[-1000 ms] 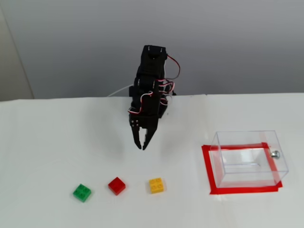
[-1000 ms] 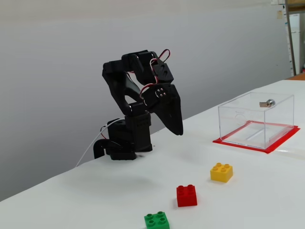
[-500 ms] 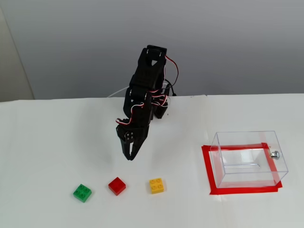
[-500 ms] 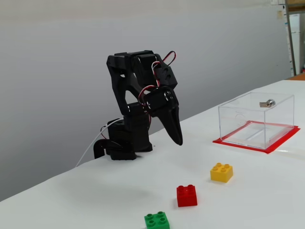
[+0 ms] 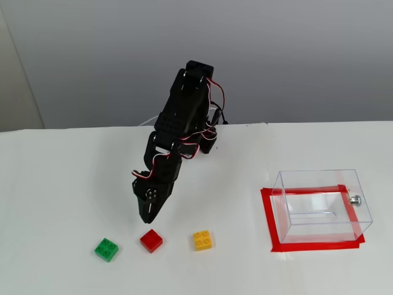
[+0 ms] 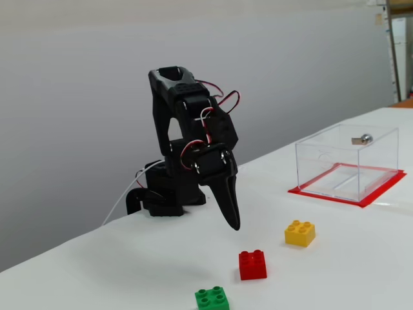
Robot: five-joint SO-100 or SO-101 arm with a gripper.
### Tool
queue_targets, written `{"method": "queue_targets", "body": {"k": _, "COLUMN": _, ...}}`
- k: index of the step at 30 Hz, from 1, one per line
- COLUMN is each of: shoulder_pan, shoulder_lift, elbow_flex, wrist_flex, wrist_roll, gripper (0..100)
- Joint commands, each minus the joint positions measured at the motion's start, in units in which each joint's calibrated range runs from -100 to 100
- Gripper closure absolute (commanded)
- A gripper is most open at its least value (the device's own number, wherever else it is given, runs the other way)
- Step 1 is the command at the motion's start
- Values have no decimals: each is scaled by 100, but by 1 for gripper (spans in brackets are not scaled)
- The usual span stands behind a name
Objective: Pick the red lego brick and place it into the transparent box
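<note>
The red lego brick (image 5: 151, 240) (image 6: 252, 265) lies on the white table between a green brick and a yellow brick. My black gripper (image 5: 146, 218) (image 6: 234, 225) hangs just above and behind it, tips pointing down, not touching it. The jaws look closed together with nothing between them. The transparent box (image 5: 321, 204) (image 6: 348, 161) stands empty on a red tape rectangle, at the right in both fixed views, with a small silver knob (image 5: 355, 199) on its side.
A green brick (image 5: 107, 249) (image 6: 213, 299) lies left of the red one and a yellow brick (image 5: 202, 239) (image 6: 300, 233) right of it. The arm's base (image 6: 164, 194) stands at the back of the table (image 5: 61, 184). A grey wall is behind.
</note>
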Motion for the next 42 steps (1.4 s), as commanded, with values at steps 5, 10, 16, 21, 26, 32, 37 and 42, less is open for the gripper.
{"method": "queue_targets", "body": {"k": 5, "shoulder_pan": -150, "shoulder_lift": 113, "elbow_flex": -247, "wrist_flex": 69, "wrist_roll": -139, "gripper": 97}}
{"method": "queue_targets", "body": {"k": 10, "shoulder_pan": -327, "shoulder_lift": 122, "elbow_flex": -247, "wrist_flex": 104, "wrist_roll": -311, "gripper": 96}}
{"method": "queue_targets", "body": {"k": 16, "shoulder_pan": -357, "shoulder_lift": 130, "elbow_flex": -247, "wrist_flex": 26, "wrist_roll": -317, "gripper": 82}}
{"method": "queue_targets", "body": {"k": 21, "shoulder_pan": -312, "shoulder_lift": 300, "elbow_flex": -265, "wrist_flex": 26, "wrist_roll": -306, "gripper": 80}}
{"method": "queue_targets", "body": {"k": 26, "shoulder_pan": -298, "shoulder_lift": 546, "elbow_flex": -446, "wrist_flex": 95, "wrist_roll": -306, "gripper": 80}}
{"method": "queue_targets", "body": {"k": 32, "shoulder_pan": -342, "shoulder_lift": 614, "elbow_flex": -419, "wrist_flex": 104, "wrist_roll": -311, "gripper": 77}}
{"method": "queue_targets", "body": {"k": 37, "shoulder_pan": -357, "shoulder_lift": 614, "elbow_flex": -365, "wrist_flex": 113, "wrist_roll": -311, "gripper": 69}}
{"method": "queue_targets", "body": {"k": 42, "shoulder_pan": -460, "shoulder_lift": 622, "elbow_flex": -356, "wrist_flex": 191, "wrist_roll": -311, "gripper": 68}}
